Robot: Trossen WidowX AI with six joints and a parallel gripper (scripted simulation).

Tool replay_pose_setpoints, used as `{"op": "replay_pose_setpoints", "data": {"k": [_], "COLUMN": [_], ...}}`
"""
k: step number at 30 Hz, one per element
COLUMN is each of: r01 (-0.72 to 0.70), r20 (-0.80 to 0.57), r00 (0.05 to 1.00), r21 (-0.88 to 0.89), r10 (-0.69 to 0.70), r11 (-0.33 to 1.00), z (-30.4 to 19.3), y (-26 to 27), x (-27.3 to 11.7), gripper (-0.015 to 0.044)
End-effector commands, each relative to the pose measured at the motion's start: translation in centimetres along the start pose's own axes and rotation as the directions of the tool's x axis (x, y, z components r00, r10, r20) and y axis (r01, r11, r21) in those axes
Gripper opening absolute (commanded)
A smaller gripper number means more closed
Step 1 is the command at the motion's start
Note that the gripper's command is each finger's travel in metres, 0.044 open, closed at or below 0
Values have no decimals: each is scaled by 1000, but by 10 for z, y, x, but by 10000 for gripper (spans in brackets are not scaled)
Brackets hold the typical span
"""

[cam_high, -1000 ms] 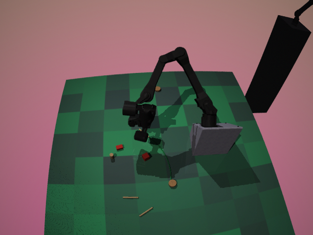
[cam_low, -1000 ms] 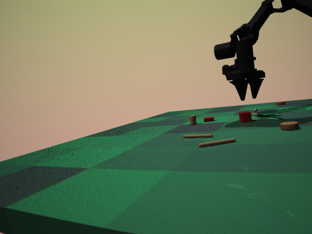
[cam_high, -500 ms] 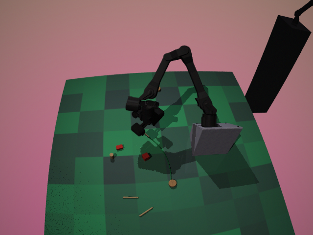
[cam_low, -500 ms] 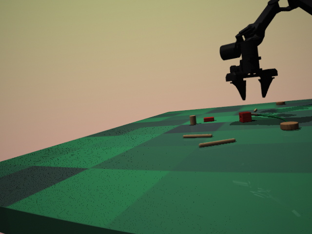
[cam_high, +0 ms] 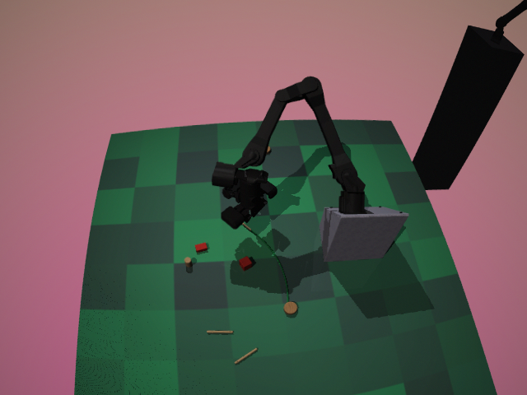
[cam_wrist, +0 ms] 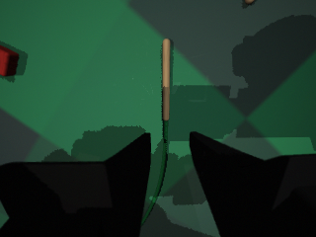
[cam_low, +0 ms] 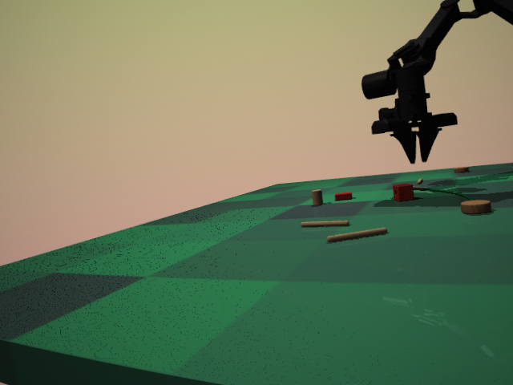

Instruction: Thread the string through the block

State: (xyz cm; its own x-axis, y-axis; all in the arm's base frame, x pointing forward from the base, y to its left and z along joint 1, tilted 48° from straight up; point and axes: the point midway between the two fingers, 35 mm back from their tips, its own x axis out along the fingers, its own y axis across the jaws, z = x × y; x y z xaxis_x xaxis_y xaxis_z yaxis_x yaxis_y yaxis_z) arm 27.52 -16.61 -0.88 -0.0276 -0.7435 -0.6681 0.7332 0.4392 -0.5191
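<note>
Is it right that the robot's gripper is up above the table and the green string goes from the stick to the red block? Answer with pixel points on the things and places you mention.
No, the string [cam_high: 279, 261] [cam_low: 449, 192] [cam_wrist: 165, 163] goes from the stick [cam_high: 246, 226] [cam_wrist: 166, 79] to the round wooden button [cam_high: 290, 308] [cam_low: 475, 206], as the top view shows.

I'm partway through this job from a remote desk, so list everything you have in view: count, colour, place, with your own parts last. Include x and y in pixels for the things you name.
Table [cam_high: 148, 327] [cam_low: 207, 310] [cam_wrist: 99, 35]: one, green-and-grey checkered, under the objects
Holed block [cam_high: 245, 262] [cam_low: 403, 192]: one, red, mid-table
Flat block [cam_high: 201, 247] [cam_low: 343, 196] [cam_wrist: 7, 61]: one, red, beside the peg
Peg [cam_high: 188, 260] [cam_low: 317, 196]: one, tan, upright
String stick [cam_high: 246, 226] [cam_wrist: 166, 74]: one, tan, on the string's free end
String [cam_high: 278, 259] [cam_low: 449, 192] [cam_wrist: 165, 170]: one, green, from button to stick
Button [cam_high: 290, 308] [cam_low: 475, 206]: one, tan, at the string's fixed end
Second disc [cam_high: 268, 149] [cam_low: 461, 169]: one, tan, far side
Loose sticks [cam_high: 219, 332] [cam_low: 325, 224]: two, tan, left of the button in the top view
Small piece [cam_low: 420, 180] [cam_wrist: 249, 1]: one, tan, kind unclear, beyond the holed block in the exterior view
Column [cam_high: 468, 106]: one, black, beyond the table edge
Base [cam_high: 361, 238]: one, grey, under the arm
Arm [cam_high: 268, 123] [cam_low: 430, 41]: one, black, reaching over the table
Gripper [cam_high: 255, 211] [cam_low: 418, 162] [cam_wrist: 170, 134]: one, black, partly open above the table
</note>
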Motion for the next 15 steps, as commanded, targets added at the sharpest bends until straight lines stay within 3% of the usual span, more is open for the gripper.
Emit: {"op": "replay_pose_setpoints", "data": {"k": [1, 15], "r01": [4, 3], "r20": [3, 2], "r00": [1000, 1000], "r21": [6, 6], "r10": [-4, -3], "r11": [1000, 1000], "z": [0, 1], "y": [-1, 0], "x": [0, 15], "gripper": [120, 120]}}
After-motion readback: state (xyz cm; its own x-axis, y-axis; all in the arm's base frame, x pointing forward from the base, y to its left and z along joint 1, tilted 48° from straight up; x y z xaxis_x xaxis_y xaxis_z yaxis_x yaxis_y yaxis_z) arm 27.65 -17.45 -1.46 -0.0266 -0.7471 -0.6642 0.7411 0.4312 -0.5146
